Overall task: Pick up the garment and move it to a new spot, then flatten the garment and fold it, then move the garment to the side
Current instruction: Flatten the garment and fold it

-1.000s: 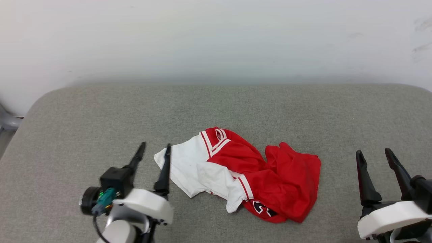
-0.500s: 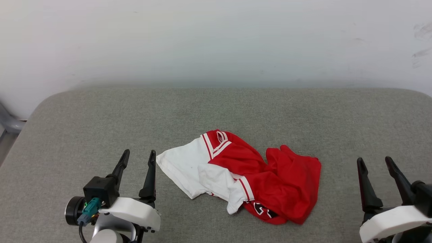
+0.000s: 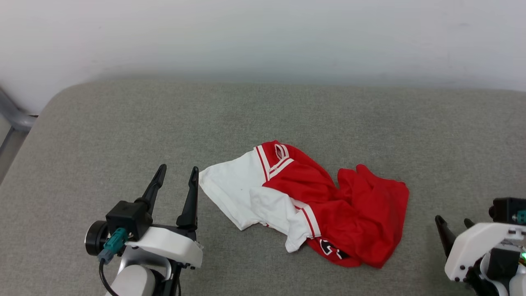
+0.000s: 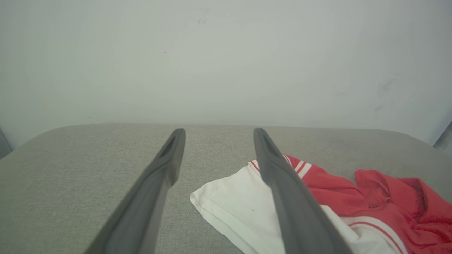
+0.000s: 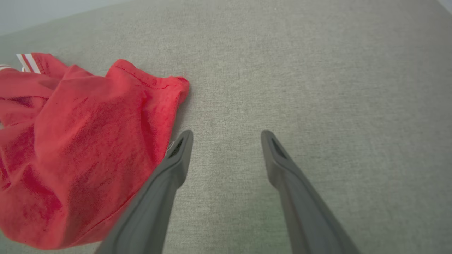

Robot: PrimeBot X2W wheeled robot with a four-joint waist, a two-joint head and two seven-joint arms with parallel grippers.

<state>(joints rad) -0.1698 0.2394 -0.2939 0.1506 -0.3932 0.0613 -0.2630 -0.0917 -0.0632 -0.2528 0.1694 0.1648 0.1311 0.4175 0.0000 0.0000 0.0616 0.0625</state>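
Lower left of the head view: the left gripper (image 3: 178,168) has two long, tapering black fingers (image 3: 190,201) on a glossy white shell (image 3: 168,246) dotted with small dark screws (image 3: 191,266); beside it a black block (image 3: 130,216), a round black cylinder (image 3: 93,243), a teal connector (image 3: 111,243) and a black cable (image 3: 102,277). Lower right, the right gripper (image 3: 453,221) wears a matching white shell

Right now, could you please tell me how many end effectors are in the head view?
2. The left end effector sits lower left, open, beside the garment; the right end effector sits lower right, open, clear of it.
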